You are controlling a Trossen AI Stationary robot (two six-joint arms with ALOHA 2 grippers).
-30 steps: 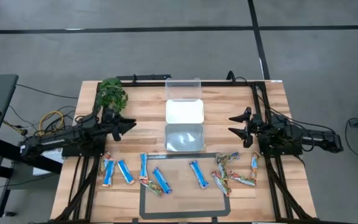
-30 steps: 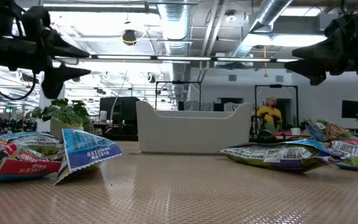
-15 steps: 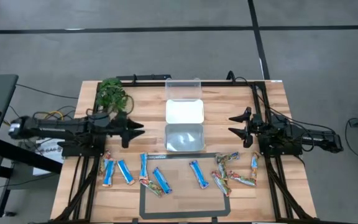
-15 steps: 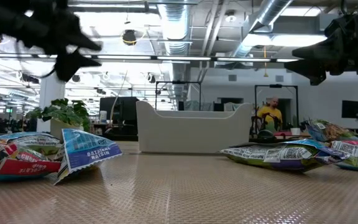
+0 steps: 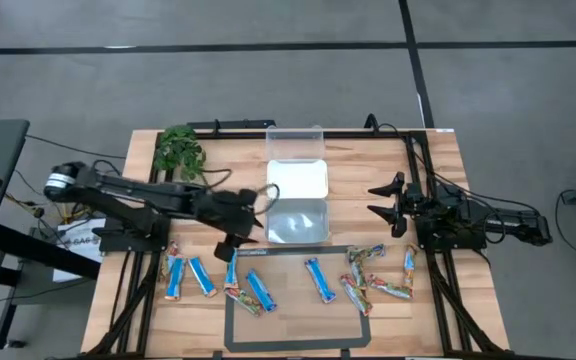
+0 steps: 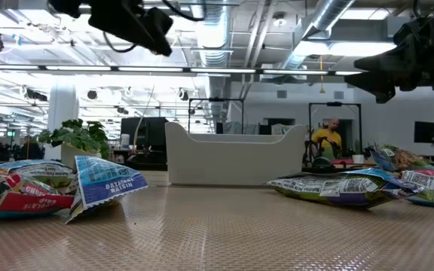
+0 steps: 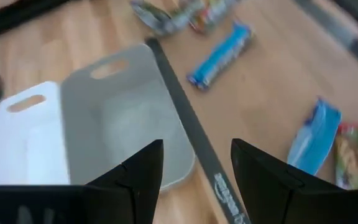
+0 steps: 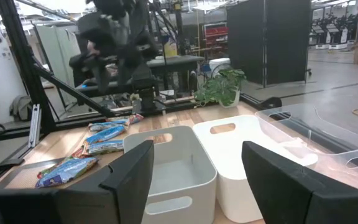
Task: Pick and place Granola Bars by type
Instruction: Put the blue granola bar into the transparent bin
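Blue granola bars [image 5: 201, 275] and multicoloured ones [image 5: 363, 255] lie flat along the table's near half; several blue ones sit left of centre, most multicoloured ones right. My left gripper [image 5: 246, 220] hovers open above the table by the left wall of the grey tub [image 5: 297, 220]. Its wrist view looks past its open fingers [image 7: 196, 149] down on the tub [image 7: 129, 118] and a blue bar [image 7: 221, 55]. My right gripper [image 5: 383, 203] waits open at the table's right, raised, facing the tubs [image 8: 197, 149].
A white tub [image 5: 297, 178] and a clear tub [image 5: 296, 143] stand in a row behind the grey one. A potted plant [image 5: 180, 150] sits at the far left corner. A dark tape rectangle [image 5: 230, 320] marks the near middle. A person [image 6: 327, 139] shows far behind.
My left arm has swung from the table's left edge toward the middle, stretching out until its gripper hangs beside the grey tub, tipped downward. The right arm, the bars and the tubs have stayed put.
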